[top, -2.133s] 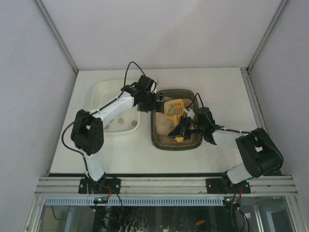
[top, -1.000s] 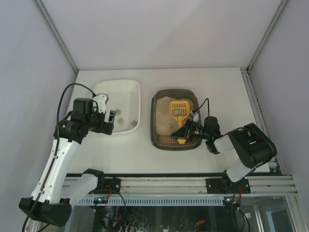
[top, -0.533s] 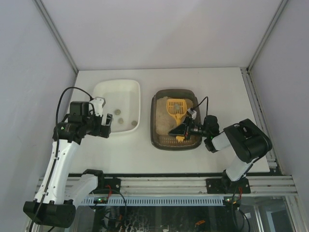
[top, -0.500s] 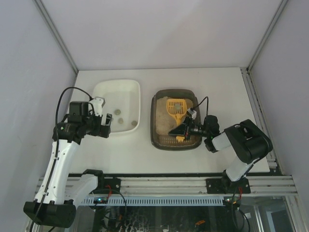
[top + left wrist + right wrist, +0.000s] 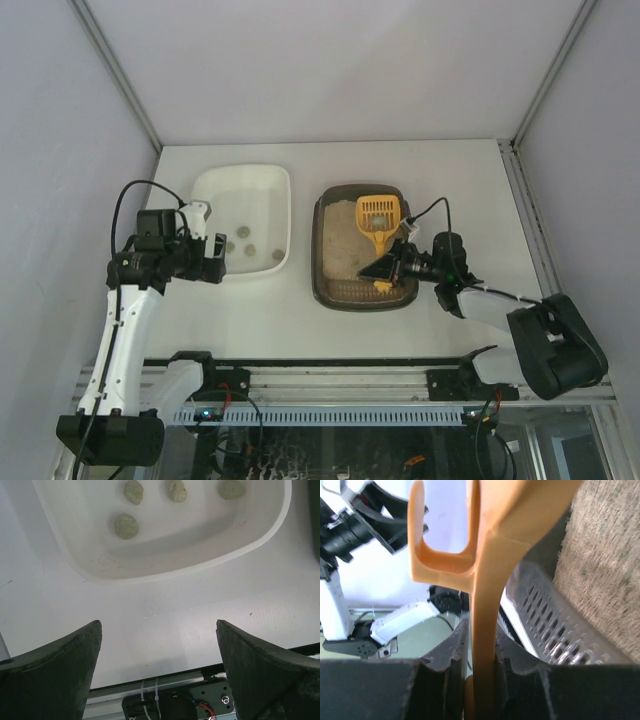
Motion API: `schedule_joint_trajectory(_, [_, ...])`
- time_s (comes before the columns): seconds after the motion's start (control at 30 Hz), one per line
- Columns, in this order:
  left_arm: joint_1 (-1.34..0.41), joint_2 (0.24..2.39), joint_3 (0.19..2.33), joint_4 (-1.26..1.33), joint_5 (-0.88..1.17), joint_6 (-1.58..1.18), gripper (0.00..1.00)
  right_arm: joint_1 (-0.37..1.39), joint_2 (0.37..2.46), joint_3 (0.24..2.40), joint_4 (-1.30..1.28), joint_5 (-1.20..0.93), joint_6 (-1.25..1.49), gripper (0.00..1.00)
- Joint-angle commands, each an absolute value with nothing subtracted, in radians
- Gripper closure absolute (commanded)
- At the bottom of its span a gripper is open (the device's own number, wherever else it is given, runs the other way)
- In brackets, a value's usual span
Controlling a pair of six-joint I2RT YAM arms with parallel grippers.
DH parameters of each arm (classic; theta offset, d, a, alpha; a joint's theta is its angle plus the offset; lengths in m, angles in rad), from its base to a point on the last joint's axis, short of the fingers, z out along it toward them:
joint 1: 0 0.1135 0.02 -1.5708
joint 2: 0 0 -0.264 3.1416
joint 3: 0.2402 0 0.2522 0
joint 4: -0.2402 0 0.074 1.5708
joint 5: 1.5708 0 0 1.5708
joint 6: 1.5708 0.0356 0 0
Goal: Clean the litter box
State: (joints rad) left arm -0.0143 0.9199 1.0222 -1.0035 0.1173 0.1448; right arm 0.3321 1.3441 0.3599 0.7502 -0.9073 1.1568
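Clamping the scoop handle [image 5: 485,605], right gripper [image 5: 481,672]; left gripper [image 5: 157,630] gapes.

white table [image 5: 450,170] | white tray [image 5: 255,205] left | litter box [image 5: 316,255] right, seemingly apart

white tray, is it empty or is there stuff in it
Not empty. The white tray holds four small greenish-grey lumps on its floor, seen in the left wrist view.
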Motion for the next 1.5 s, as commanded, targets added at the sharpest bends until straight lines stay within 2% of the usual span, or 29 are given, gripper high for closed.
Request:
schedule_joint_trajectory(0.0, [0.008, 0.896, 0.997, -0.975, 0.160, 0.171, 0.00, 0.462, 1.229, 0.442, 0.353, -0.829, 0.872, 1.00])
schedule_joint_trajectory(0.2, [0.015, 0.899, 0.997, -0.975, 0.164, 0.172, 0.00, 0.350, 1.199, 0.354, 0.537, -0.891, 1.000, 1.00])
schedule_joint_trajectory(0.37, [0.021, 0.893, 0.998, -0.975, 0.167, 0.174, 0.00, 0.435, 1.179, 0.394, 0.452, -0.845, 0.948, 1.00])
schedule_joint_trajectory(0.5, [0.023, 0.898, 0.997, -0.976, 0.169, 0.174, 0.00, 0.350, 1.173, 0.344, 0.577, -0.888, 1.038, 1.00])
schedule_joint_trajectory(0.63, [0.037, 0.891, 0.997, -0.974, 0.168, 0.173, 0.00, 0.437, 1.105, 0.363, 0.431, -0.813, 0.942, 1.00])
schedule_joint_trajectory(0.73, [0.047, 0.889, 0.997, -0.976, 0.175, 0.175, 0.00, 0.461, 1.089, 0.356, 0.427, -0.777, 0.942, 1.00])
schedule_joint_trajectory(0.93, [0.058, 0.896, 0.998, -0.974, 0.169, 0.174, 0.00, 0.453, 1.143, 0.613, 0.067, -0.665, 0.736, 1.00])
schedule_joint_trajectory(1.1, [0.071, 0.889, 0.997, -0.974, 0.170, 0.174, 0.00, 0.452, 1.162, 0.626, -0.083, -0.595, 0.683, 1.00])
schedule_joint_trajectory(1.33, [0.077, 0.900, 0.998, -0.976, 0.179, 0.176, 0.00, 0.465, 1.084, 0.679, -0.446, -0.408, 0.506, 1.00])
schedule_joint_trajectory(1.47, [0.079, 0.920, 0.997, -0.976, 0.175, 0.177, 0.00, 0.463, 1.023, 0.672, -0.488, -0.422, 0.475, 1.00])
